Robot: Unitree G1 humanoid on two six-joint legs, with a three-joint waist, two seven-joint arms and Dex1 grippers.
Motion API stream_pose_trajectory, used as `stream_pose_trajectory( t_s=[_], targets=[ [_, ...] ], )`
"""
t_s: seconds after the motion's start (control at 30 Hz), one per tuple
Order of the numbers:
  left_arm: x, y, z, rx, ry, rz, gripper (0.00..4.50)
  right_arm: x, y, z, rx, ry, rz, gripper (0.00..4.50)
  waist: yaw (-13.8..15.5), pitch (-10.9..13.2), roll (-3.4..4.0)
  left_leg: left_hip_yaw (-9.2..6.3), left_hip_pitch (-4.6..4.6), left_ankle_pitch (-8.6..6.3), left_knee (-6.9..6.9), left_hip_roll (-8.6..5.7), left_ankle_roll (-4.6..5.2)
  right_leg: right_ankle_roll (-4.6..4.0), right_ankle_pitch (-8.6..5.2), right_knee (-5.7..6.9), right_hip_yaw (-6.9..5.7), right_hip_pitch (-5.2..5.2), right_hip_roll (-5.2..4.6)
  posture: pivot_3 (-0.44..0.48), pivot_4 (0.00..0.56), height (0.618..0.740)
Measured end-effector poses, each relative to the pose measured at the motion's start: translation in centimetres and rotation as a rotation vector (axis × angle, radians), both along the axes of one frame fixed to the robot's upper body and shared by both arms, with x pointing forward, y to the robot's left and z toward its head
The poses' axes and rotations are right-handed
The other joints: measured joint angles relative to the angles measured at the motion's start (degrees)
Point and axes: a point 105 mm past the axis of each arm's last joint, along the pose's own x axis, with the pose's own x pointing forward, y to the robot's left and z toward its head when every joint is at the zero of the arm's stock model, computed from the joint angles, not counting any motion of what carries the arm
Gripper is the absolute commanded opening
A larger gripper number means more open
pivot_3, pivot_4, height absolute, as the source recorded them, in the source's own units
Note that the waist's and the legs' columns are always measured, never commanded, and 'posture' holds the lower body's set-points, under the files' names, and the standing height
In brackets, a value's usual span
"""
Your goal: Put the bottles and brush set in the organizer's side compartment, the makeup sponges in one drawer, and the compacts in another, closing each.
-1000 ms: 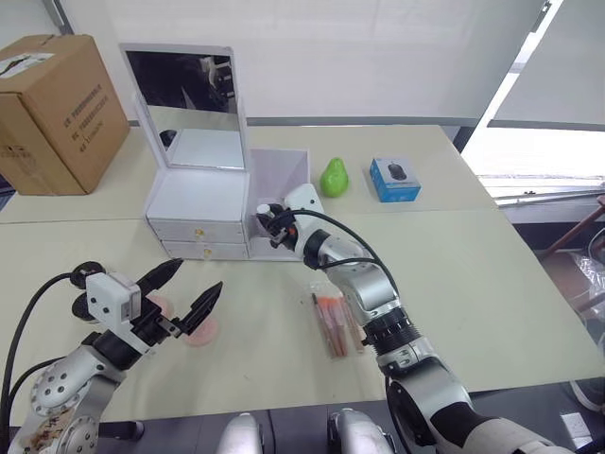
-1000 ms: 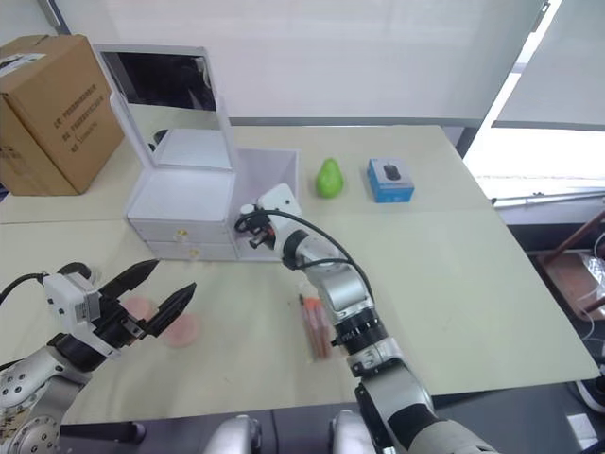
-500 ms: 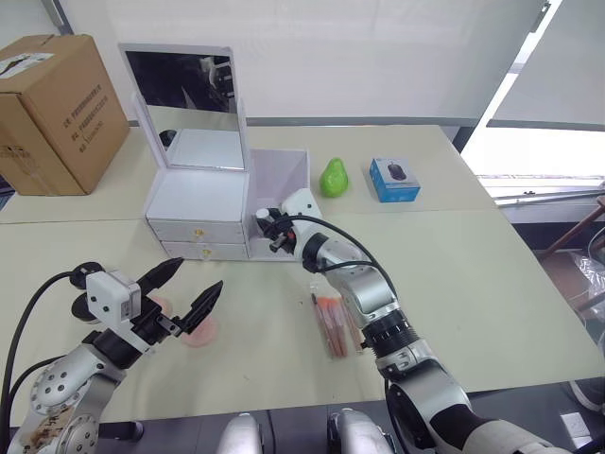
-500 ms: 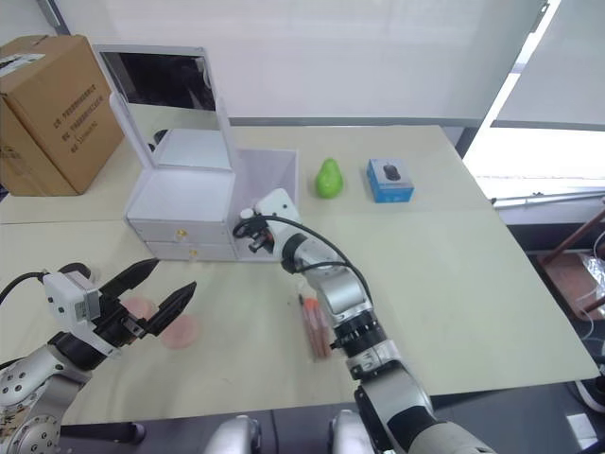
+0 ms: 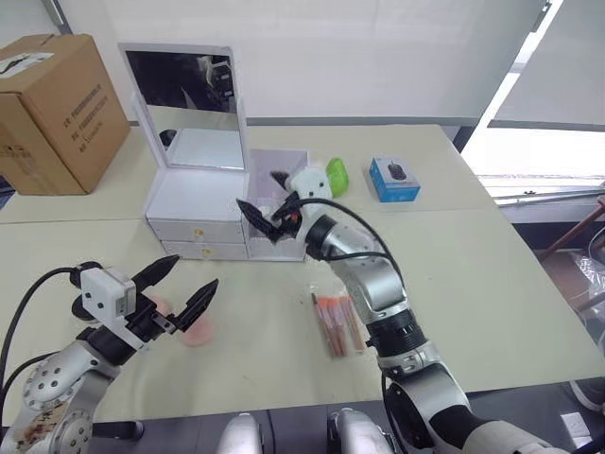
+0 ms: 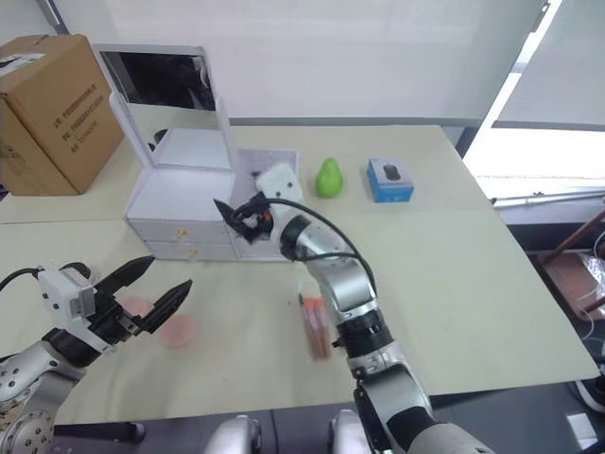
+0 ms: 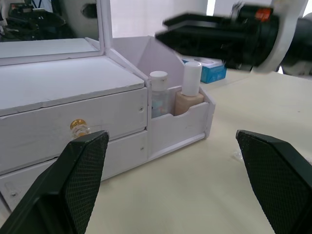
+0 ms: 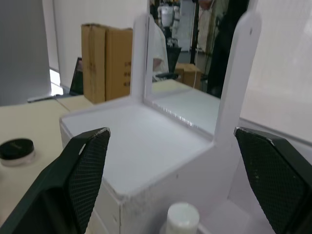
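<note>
Your left hand [image 5: 180, 291], fingers spread and empty, partly hides the pink sponges [image 5: 200, 331] on the tabletop [image 5: 473, 274]. The organizer [image 5: 203, 203] has both drawers shut; two bottles [image 7: 174, 95] stand in its side compartment. Your right hand [image 5: 265, 200] hangs open above it. The brush set [image 5: 336, 322] lies apart.

Both arms are showing silver-grey metal segments joined by black ribbed collars, with black cables looping loosely outside them. The right gripper [image 5: 267, 203] is carrying two black, tapered fingers under a white wrist block, with a small orange-red mark beside the black joint, just above the white organizer [image 5: 200, 213]. The left gripper [image 5: 181, 289], nearer than the organizer, is wearing a white boxy housing; its black fingers [image 7: 273, 175] are showing a fine mesh-textured inner face.
</note>
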Motion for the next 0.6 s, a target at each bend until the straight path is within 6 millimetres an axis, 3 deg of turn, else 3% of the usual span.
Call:
stream_pose_trajectory(
  t_s=[0.1,0.17,0.23,0.37,0.5,0.6],
  targets=[
    [-0.1,1.5,-0.1,0.026,0.026,-0.009,4.5,-1.1,-1.3,2.3,0.031,-0.047,0.023,4.45,0.14,0.0,0.0,0.0,-0.04,0.0,0.0,0.01,-0.01,-0.01,-0.01,-0.01,-0.06,-0.07,-0.03,0.0,0.15,0.728],
    [-0.3,4.0,-0.2,0.061,0.068,0.018,4.5,-1.8,-3.3,3.4,0.037,-0.067,0.032,4.45,0.23,0.01,-0.03,0.03,-0.14,-0.01,0.0,0.05,-0.01,-0.02,-0.02,-0.03,-0.13,-0.42,-0.06,0.0,0.15,0.728],
    [-0.6,7.5,-0.1,0.099,0.109,0.077,4.5,-2.3,-6.6,3.4,0.031,-0.043,0.018,4.45,0.46,-0.02,-0.07,0.07,-0.28,-0.01,0.0,0.07,-0.01,-0.04,-0.02,-0.06,-0.19,-0.53,-0.1,0.0,0.15,0.728],
    [-1.7,13.3,0.4,0.123,0.176,0.178,4.5,-3.5,-13.2,-0.6,-0.071,0.123,-0.011,4.45,0.7,0.0,-0.11,0.26,-0.37,-0.01,-0.06,0.11,-0.02,-0.05,-0.02,-0.12,-0.22,-0.66,-0.21,0.0,0.15,0.728],
    [-3.2,19.6,1.3,0.165,0.225,0.326,4.5,-6.9,-22.8,-6.8,-0.263,0.364,-0.121,4.45,1.59,0.04,-0.16,0.48,-0.36,-0.04,-0.16,0.06,-0.07,-0.04,-0.05,-0.22,-0.35,-0.68,-0.47,0.0,0.15,0.728],
    [-3.9,22.5,1.8,0.166,0.239,0.391,4.5,-8.2,-27.4,-8.7,-0.298,0.426,-0.203,4.45,1.4,0.05,-0.16,0.57,-0.24,-0.31,-0.27,0.01,-0.51,-0.02,-0.06,-0.24,-0.47,-0.75,-0.68,0.0,0.15,0.728]
  ],
)
